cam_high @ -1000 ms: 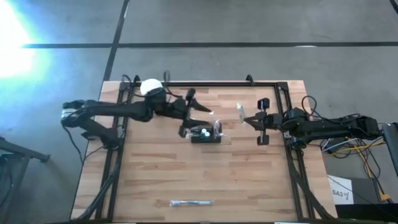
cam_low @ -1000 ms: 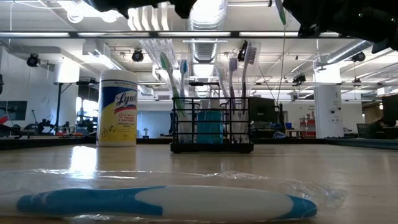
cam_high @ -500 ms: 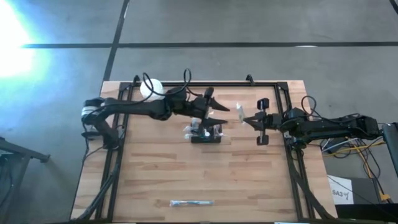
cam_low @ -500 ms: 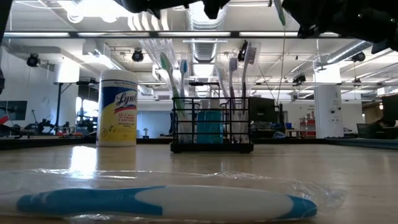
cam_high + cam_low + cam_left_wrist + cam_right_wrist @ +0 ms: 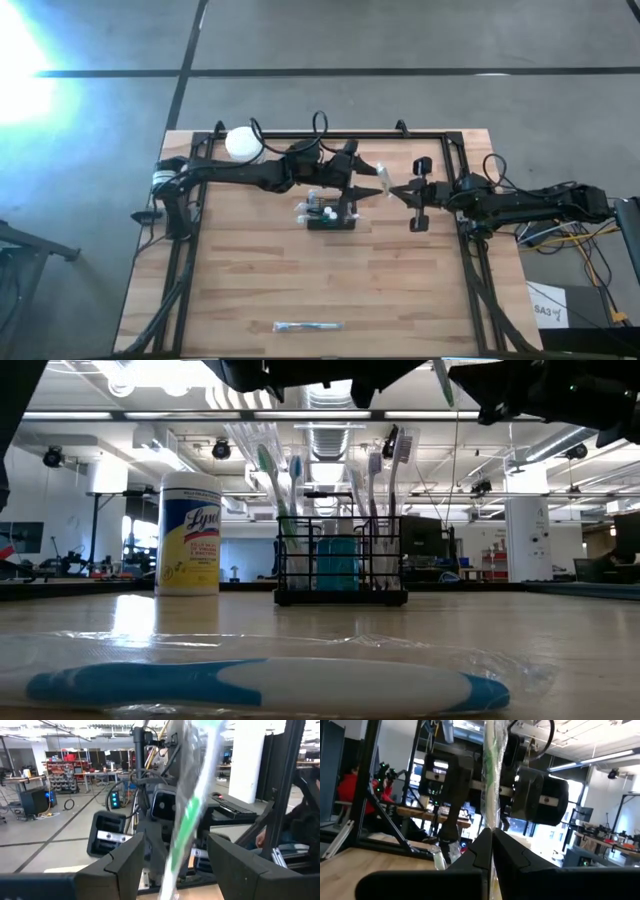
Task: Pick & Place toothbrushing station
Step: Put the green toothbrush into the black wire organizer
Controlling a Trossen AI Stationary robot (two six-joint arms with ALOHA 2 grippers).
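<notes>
— While the right end effector (image 5: 392, 190) pinches a wrapped toothbrush (image 5: 490, 775), where is the toothbrushing station (image 5: 331, 215)?
— Mid-counter (image 5: 400, 290), below the spread left end effector (image 5: 372, 182). It looks light and stiff but top-heavy; gripping its wire rim seems best.

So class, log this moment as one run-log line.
left gripper: jaws open around wrapped toothbrush | right gripper: shut on wrapped toothbrush | caddy: on table
</notes>
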